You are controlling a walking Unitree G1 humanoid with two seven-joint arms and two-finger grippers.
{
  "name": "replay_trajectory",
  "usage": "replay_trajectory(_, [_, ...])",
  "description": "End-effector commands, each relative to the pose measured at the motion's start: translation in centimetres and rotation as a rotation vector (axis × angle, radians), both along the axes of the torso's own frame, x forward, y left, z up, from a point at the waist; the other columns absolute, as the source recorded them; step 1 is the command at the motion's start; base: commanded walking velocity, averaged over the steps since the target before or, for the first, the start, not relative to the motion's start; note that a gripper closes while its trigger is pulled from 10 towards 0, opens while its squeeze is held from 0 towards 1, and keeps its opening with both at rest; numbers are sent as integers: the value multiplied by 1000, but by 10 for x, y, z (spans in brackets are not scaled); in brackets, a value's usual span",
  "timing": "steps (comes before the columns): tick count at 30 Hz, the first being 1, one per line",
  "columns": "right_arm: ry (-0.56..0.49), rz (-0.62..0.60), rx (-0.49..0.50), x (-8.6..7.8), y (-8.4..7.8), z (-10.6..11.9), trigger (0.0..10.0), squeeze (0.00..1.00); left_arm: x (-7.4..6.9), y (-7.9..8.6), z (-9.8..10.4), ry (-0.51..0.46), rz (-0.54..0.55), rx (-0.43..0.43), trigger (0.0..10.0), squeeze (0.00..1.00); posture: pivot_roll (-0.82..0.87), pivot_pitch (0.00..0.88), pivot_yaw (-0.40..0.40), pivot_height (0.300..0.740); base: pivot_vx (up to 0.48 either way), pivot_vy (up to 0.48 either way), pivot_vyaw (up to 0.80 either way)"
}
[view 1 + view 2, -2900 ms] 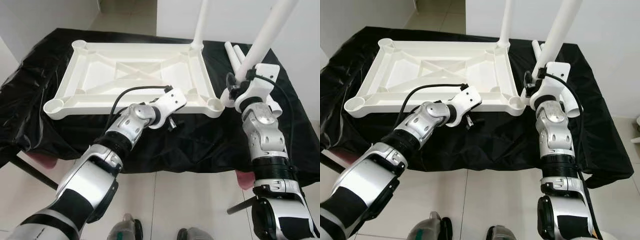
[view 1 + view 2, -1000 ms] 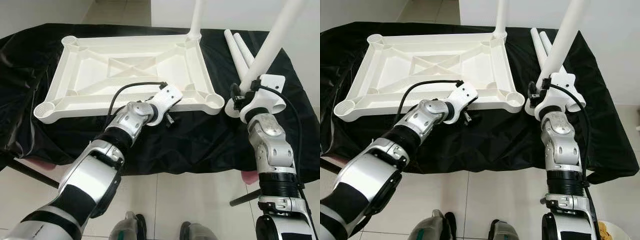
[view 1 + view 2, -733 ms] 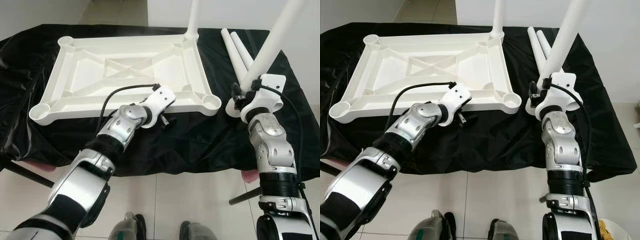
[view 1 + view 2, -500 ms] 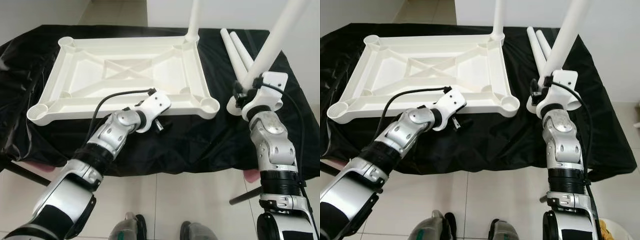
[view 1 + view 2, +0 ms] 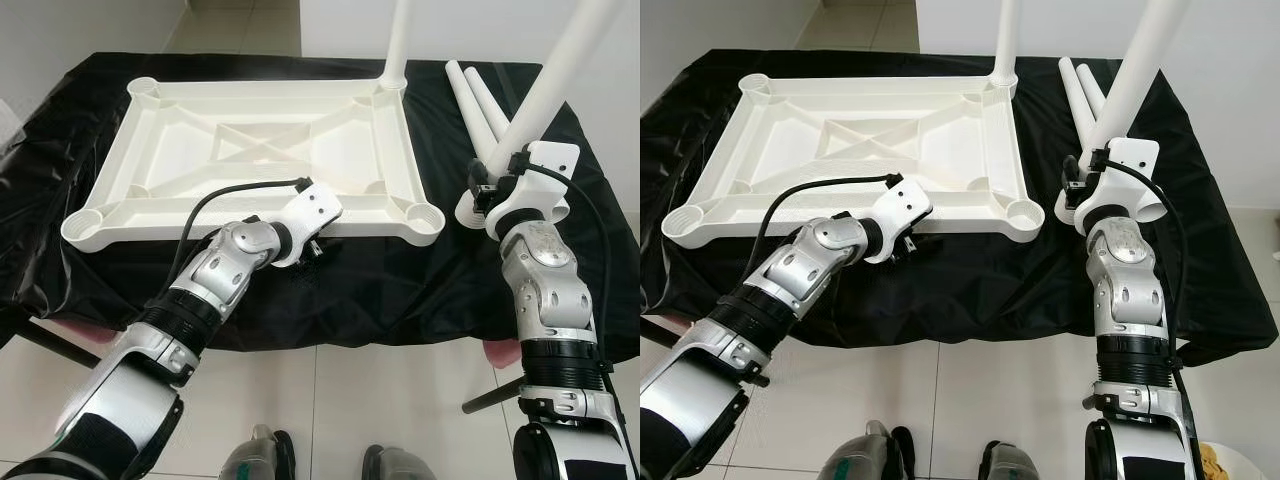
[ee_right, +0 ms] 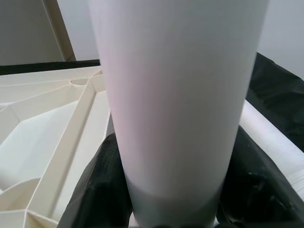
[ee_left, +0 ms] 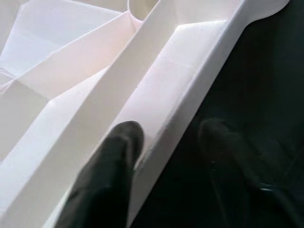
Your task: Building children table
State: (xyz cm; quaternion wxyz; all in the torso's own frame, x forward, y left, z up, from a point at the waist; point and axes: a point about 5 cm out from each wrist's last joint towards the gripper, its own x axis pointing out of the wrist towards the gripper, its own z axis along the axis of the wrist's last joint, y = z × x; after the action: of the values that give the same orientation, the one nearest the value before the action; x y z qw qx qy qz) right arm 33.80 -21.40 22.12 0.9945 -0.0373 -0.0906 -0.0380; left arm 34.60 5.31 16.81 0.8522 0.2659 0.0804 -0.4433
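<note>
I have the upturned tabletop (image 5: 270, 150) lying on the black-draped counter (image 5: 400, 290), one leg (image 5: 398, 45) already standing in its far right socket. My left jaws (image 7: 166, 142) straddle the tabletop's near rim (image 7: 190, 104), one finger (image 7: 109, 175) inside the frame and the other (image 7: 228, 161) outside over the cloth, narrow around the rim; I cannot tell whether they press on it. My right jaws (image 6: 171, 190) are clamped round the lower end of a white leg (image 5: 1135, 70), held tilted just to the right of the near right socket (image 5: 428, 214). Two spare legs (image 5: 472, 95) lie on the cloth beyond those jaws.

As I judge it, the step is seating this leg. I would keep the left jaws steadying the frame, bring the leg upright first, centre its foot over the socket, then press straight down; entering at a slant could jam it or push the tabletop along the slick cloth.
</note>
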Motion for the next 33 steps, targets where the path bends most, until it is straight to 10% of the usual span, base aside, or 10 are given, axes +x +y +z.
replay_trajectory(1, [-28, -9, -4, 0, -1, 6, 10000, 0, -30, -9, -24, 309, -413, 85, 6510, 0, -69, 119, 103, 740, 0, 0, 0])
replay_trajectory(3, [-30, -14, -4, -1, -2, 7, 10000, 0, -31, -9, -27, 319, -415, 96, 6627, 0, -72, 123, 109, 740, 0, 0, 0])
replay_trajectory(5, [-32, -19, -4, -2, -3, 7, 10000, 0, -32, -10, -29, 321, -417, 106, 4745, 0, -74, 124, 110, 740, 0, 0, 0])
replay_trajectory(6, [-36, -29, -4, -4, -5, 8, 10000, 0, -33, -11, -33, 334, -422, 120, 2118, 0, -80, 132, 120, 740, 0, 0, 0])
replay_trajectory(8, [-37, -31, -4, -5, -5, 8, 10000, 0, -34, -12, -34, 336, -424, 123, 2118, 0, -80, 132, 120, 740, 0, 0, 0])
replay_trajectory(9, [-37, -36, -5, -5, -6, 8, 10000, 0, -34, -12, -34, 344, -428, 126, 431, 0, -84, 137, 127, 740, 0, 0, 0])
replay_trajectory(27, [-45, -62, -4, -10, -11, 9, 10000, 0, -42, -17, -36, 364, -477, 149, 0, 0, -86, 143, 135, 740, 0, 0, 0])
replay_trajectory(28, [-45, -61, -4, -9, -10, 9, 10000, 0, -42, -18, -35, 352, -483, 153, 10000, 0, -85, 141, 133, 740, 0, 0, 0])
replay_trajectory(33, [-46, -51, -4, -7, -8, 11, 10000, 0, -31, -24, -24, 361, -418, 89, 10000, 8, -79, 133, 119, 740, 0, 0, 0])
